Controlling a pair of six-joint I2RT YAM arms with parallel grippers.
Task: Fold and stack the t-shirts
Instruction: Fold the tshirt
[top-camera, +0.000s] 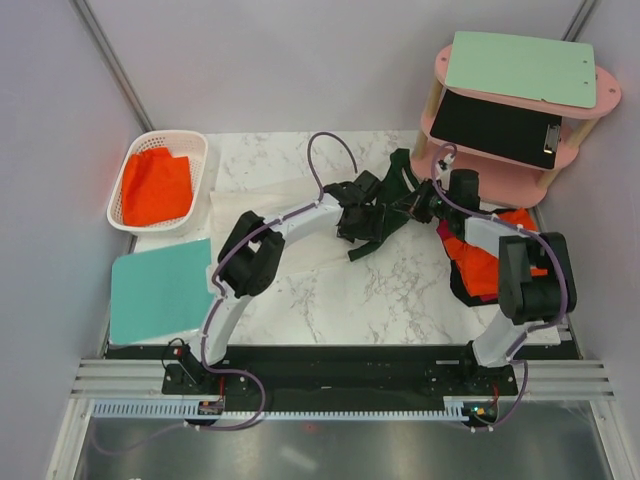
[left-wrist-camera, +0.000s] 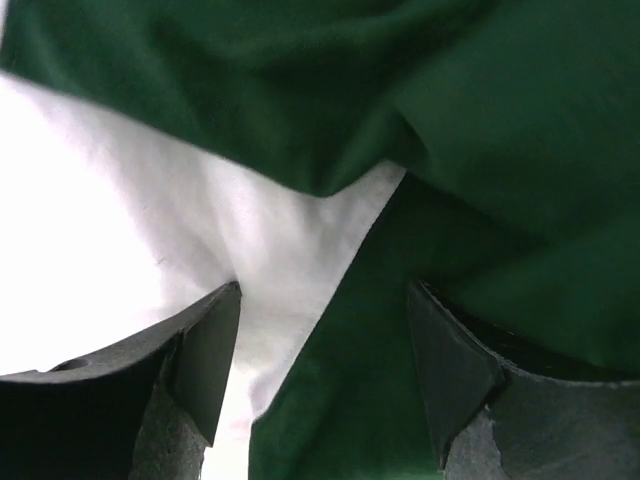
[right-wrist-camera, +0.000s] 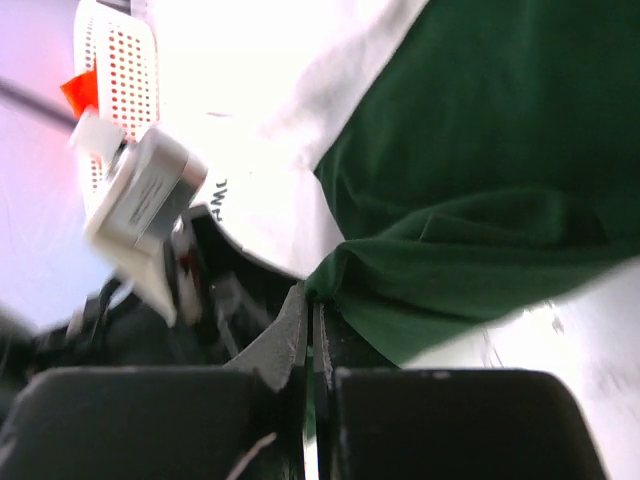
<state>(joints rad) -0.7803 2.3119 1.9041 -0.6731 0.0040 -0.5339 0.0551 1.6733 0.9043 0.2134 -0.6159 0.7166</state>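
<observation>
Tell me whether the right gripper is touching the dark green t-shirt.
Touching. The right wrist view shows the right gripper, jaws shut, pinching the edge of the dark green t-shirt at its tips.

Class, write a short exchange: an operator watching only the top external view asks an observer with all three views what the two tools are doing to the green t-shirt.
Operator: From above I cannot tell. Is the left tool open?
Observer: Yes. Its fingers stand apart, just above the dark green t-shirt and the white t-shirt.
Operator: And the right tool?
Observer: Shut, and it looks to be pinching a fold at the edge of the dark green t-shirt.
</observation>
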